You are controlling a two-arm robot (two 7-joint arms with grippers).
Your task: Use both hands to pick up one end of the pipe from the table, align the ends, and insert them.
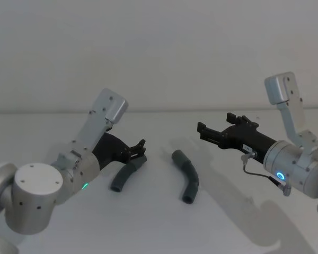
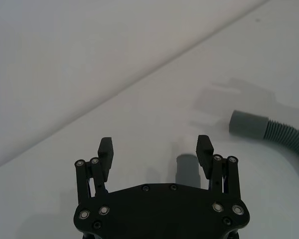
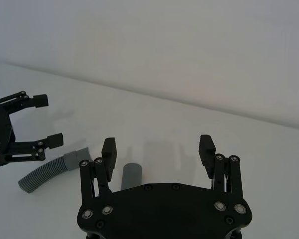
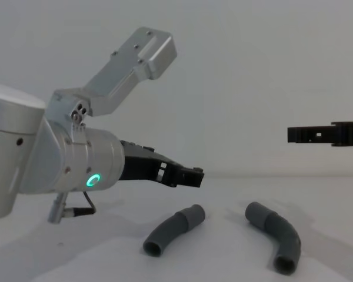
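The black left gripper (image 1: 140,148), open, should squarely straddle the left curved dark grey plastic pipe piece (image 1: 128,174); the black right gripper (image 1: 214,124), open, the right piece (image 1: 188,175).

Behind everything, a plain pale grey wall (image 1: 159,47), bare and unmarked, evenly lit. Ends below in a soft, straight seam (image 1: 164,110). Runs level across the head and chest views, slants steeply through the left wrist view. Lower down, faint grey shadows (image 1: 270,233), blurred at their edges.
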